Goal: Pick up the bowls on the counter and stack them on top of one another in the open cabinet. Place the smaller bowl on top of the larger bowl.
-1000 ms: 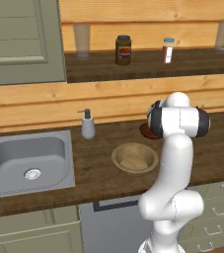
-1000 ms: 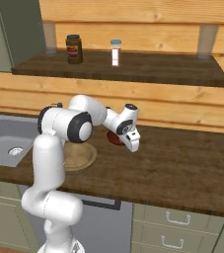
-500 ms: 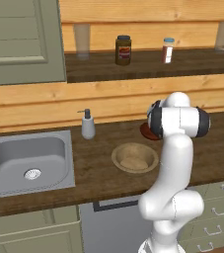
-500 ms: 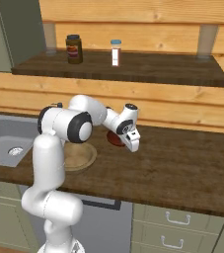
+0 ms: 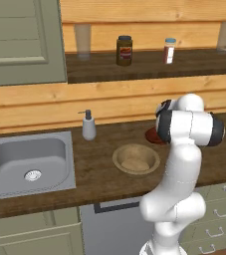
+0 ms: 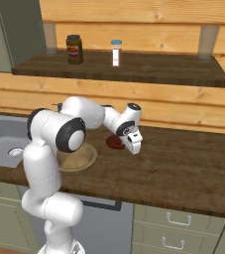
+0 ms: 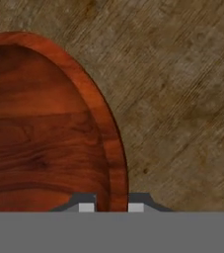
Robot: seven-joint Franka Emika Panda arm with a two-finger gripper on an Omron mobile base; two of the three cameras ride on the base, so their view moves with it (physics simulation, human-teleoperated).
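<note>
From the left base, the smaller bowl [image 5: 153, 136] is seen on the counter [image 5: 99, 169], just behind the larger bowl [image 5: 136, 159]. From the right base, the gripper [image 6: 134, 147] is found right at the smaller bowl's near edge. In the hand view, its rim is straddled by the two fingertips [image 7: 86, 207], one inside, one outside, though it can't be told if they're clamped yet.

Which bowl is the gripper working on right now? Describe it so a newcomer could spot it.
On the long dark wood-grain counter, right of the steel sink, sits a wide shallow tan bowl. Just beyond it, toward the plank wall, is the small glossy reddish-brown bowl; the gripper straddles its rim. It is darker, shinier and narrower than the tan one.
</note>
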